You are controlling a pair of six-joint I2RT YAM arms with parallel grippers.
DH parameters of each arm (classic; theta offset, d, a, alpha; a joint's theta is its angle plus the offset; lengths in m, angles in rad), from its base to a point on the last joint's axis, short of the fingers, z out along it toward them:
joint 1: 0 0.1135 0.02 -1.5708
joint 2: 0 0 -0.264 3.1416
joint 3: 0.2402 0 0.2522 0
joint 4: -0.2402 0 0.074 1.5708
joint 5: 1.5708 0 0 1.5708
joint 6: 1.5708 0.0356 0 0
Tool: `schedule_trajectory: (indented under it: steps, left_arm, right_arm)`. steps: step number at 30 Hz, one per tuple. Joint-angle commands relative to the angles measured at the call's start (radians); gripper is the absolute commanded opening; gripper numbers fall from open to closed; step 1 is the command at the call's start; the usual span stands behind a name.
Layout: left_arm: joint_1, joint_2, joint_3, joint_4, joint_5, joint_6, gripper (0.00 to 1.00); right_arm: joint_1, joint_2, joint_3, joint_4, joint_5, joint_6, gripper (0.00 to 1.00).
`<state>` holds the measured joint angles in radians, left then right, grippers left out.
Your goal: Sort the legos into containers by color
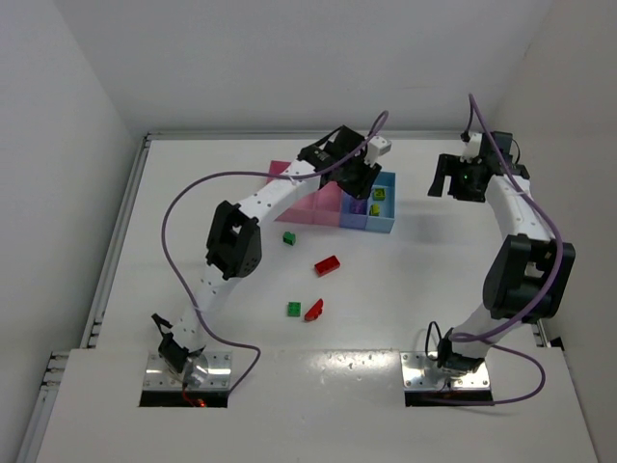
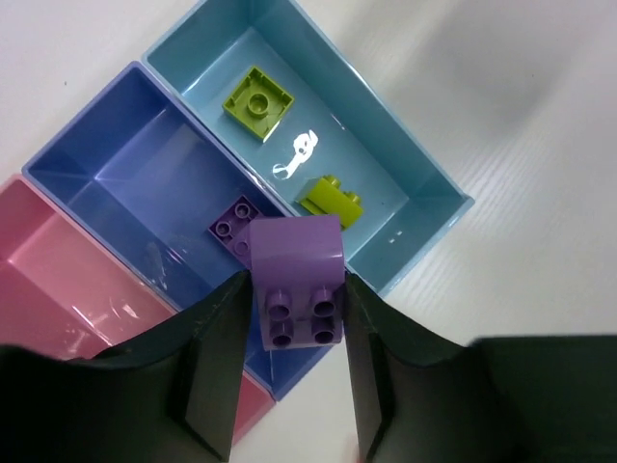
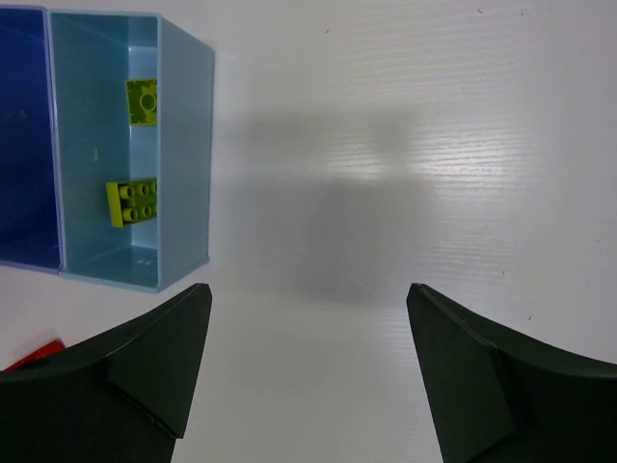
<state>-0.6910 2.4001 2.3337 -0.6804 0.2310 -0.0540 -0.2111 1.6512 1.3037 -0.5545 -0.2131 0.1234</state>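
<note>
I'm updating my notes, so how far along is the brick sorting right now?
Done: two yellow-green bricks lie in the light blue bin, one purple brick in the blue-violet bin. In hand: the left gripper holds a second purple brick over that bin; the right gripper is open and empty. Left: two red bricks and two green bricks on the table.

bench (image 1: 193, 174) open at left and centre-right of top view, red brick (image 1: 327, 265) and green brick (image 1: 289, 237) loose at centre, left arm (image 1: 260, 203) slanting across middle, purple brick (image 2: 297, 265) filling left gripper (image 2: 297, 289) jaws above blue-violet bin (image 2: 106, 164), right gripper (image 3: 308, 309) jaws wide over bare bench
</note>
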Motion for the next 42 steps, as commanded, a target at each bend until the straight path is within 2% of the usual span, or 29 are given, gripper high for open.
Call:
schedule_trajectory:
  steps: [1,2,3,6,10,14,15,17,18,20,23,24,25,26,28,31,36,42]
  left_arm:
    - [0.010,0.017,0.046,0.044,-0.001,-0.023,0.49]
    - [0.010,0.017,0.056,0.044,-0.001,-0.023,0.67]
    - [0.010,0.018,0.056,0.044,-0.001,-0.023,0.74]
    - [0.010,0.018,0.056,0.054,-0.010,-0.023,0.83]
    - [0.010,-0.008,0.065,0.065,-0.065,-0.023,0.84]
    - [0.044,-0.131,0.065,0.065,-0.108,-0.023,0.85]
    - [0.056,-0.212,0.031,0.065,-0.108,-0.023,0.85]
    - [0.114,-0.298,-0.008,0.065,-0.108,-0.050,0.87]
    - [0.142,-0.344,-0.064,0.065,-0.108,-0.062,0.89]
    - [0.244,-0.474,-0.131,0.065,-0.108,-0.092,0.90]
    - [0.424,-0.623,-0.292,0.065,-0.021,-0.118,0.90]
    - [0.473,-0.653,-0.372,0.065,0.014,-0.130,0.90]
    - [0.567,-0.679,-0.411,0.065,0.052,-0.130,0.90]
    - [0.611,-0.720,-0.451,0.056,0.141,-0.130,0.90]
    - [0.718,-0.758,-0.557,0.047,0.200,-0.119,0.90]
    - [0.810,-0.823,-0.674,0.047,0.303,-0.096,0.90]
    - [0.907,-0.877,-0.792,0.105,0.418,-0.118,0.90]
    - [0.932,-0.878,-0.815,0.114,0.465,-0.118,0.90]
  right_arm:
    - [0.013,0.012,-0.001,0.030,-0.023,-0.010,0.83]
    - [0.013,0.012,-0.001,0.030,-0.023,-0.022,0.83]
    - [0.013,0.012,-0.001,0.030,-0.032,-0.033,0.83]
    - [0.022,0.012,-0.001,0.030,-0.043,-0.033,0.83]
    - [0.022,0.001,-0.001,0.012,-0.101,-0.062,0.83]
    - [0.076,-0.071,-0.030,0.022,-0.251,-0.132,0.83]
    - [0.123,-0.085,-0.044,0.022,-0.278,-0.168,0.82]
    - [0.189,-0.105,-0.044,0.012,-0.322,-0.246,0.81]
    - [0.261,-0.105,-0.044,0.002,-0.322,-0.276,0.81]
    - [0.329,-0.105,-0.028,-0.024,-0.348,-0.344,0.81]
    - [0.450,-0.039,0.057,-0.128,-0.379,-0.505,0.80]
    - [0.504,-0.012,0.125,-0.224,-0.402,-0.612,0.80]
    - [0.530,0.020,0.165,-0.276,-0.402,-0.664,0.78]
    - [0.559,0.095,0.248,-0.329,-0.402,-0.715,0.77]
    - [0.648,0.184,0.330,-0.494,-0.364,-0.868,0.76]
    - [0.752,0.344,0.466,-0.639,-0.275,-0.988,0.71]
    - [0.846,0.461,0.549,-0.660,-0.165,-1.024,0.71]
    - [0.878,0.483,0.499,-0.573,-0.077,-1.024,0.71]
